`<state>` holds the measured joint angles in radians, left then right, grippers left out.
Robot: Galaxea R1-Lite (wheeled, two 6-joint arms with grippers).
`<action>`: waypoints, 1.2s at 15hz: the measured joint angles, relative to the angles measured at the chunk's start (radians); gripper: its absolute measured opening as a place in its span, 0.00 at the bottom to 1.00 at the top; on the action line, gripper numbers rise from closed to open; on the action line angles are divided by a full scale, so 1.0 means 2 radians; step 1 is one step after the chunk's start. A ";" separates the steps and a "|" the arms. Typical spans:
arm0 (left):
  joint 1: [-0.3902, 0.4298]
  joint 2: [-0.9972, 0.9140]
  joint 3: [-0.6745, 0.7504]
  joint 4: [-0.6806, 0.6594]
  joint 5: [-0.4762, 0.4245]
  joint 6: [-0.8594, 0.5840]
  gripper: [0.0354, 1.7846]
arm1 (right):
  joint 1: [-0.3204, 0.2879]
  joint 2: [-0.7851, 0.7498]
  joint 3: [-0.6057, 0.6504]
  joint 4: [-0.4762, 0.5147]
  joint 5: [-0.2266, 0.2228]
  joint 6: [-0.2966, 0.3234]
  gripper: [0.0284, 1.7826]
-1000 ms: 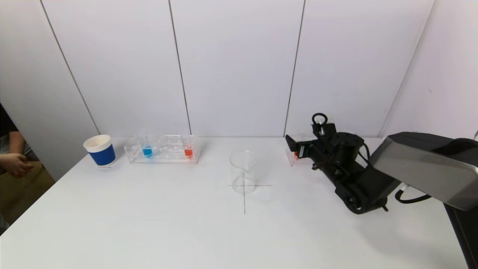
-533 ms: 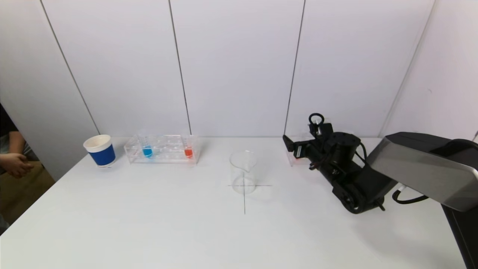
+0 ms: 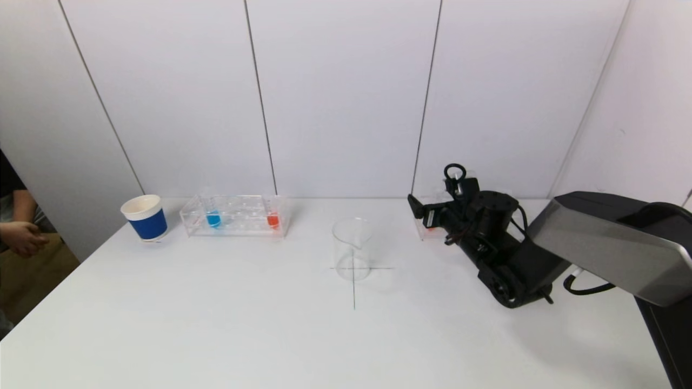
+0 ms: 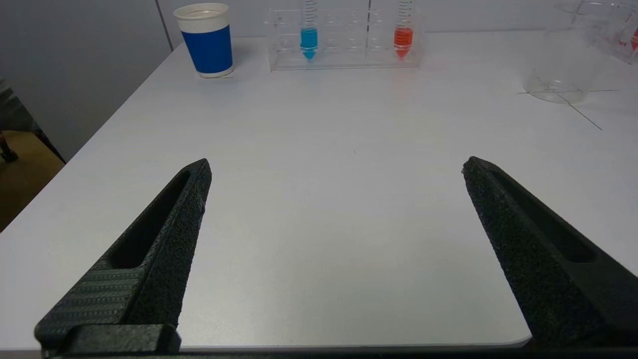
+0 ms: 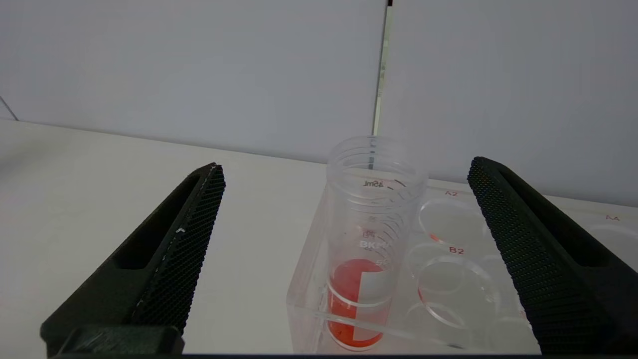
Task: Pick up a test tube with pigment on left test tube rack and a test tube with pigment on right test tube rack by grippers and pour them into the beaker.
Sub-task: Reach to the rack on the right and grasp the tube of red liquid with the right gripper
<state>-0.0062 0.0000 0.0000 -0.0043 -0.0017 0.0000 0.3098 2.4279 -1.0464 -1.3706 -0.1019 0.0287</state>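
The left test tube rack [image 3: 235,216] is clear and holds a blue-pigment tube [image 3: 213,219] and a red-pigment tube [image 3: 273,220]; all three show again in the left wrist view as rack [image 4: 344,50], blue tube [image 4: 309,37] and red tube [image 4: 402,36]. The empty glass beaker [image 3: 352,248] stands mid-table on a drawn cross. My right gripper [image 3: 427,213] is open at the right rack [image 5: 448,279], its fingers on either side of a red-pigment tube [image 5: 371,239] without touching it. My left gripper [image 4: 336,163] is open and empty, well above the table's near edge.
A blue paper cup [image 3: 146,217] stands left of the left rack. The right arm [image 3: 508,270] lies across the table's right side and hides most of the right rack in the head view. A person's hand [image 3: 21,237] is at the far left, off the table.
The right gripper has crept slightly left at the right rack. The left arm and everything on the table stayed still.
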 joint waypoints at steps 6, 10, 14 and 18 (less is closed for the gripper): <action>0.000 0.000 0.000 0.000 0.000 0.000 0.99 | -0.006 0.001 -0.002 0.003 0.000 0.000 1.00; 0.000 0.000 0.000 0.000 0.000 0.000 0.99 | -0.008 0.001 -0.002 0.003 0.000 0.000 1.00; 0.000 0.000 0.000 0.000 0.000 0.000 0.99 | -0.008 0.001 -0.002 0.003 0.001 0.000 1.00; 0.000 0.000 0.000 0.000 0.000 0.000 0.99 | -0.008 0.001 -0.003 0.003 0.001 -0.001 1.00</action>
<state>-0.0062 0.0000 0.0000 -0.0043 -0.0013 0.0000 0.2943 2.4304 -1.0530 -1.3638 -0.1004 0.0274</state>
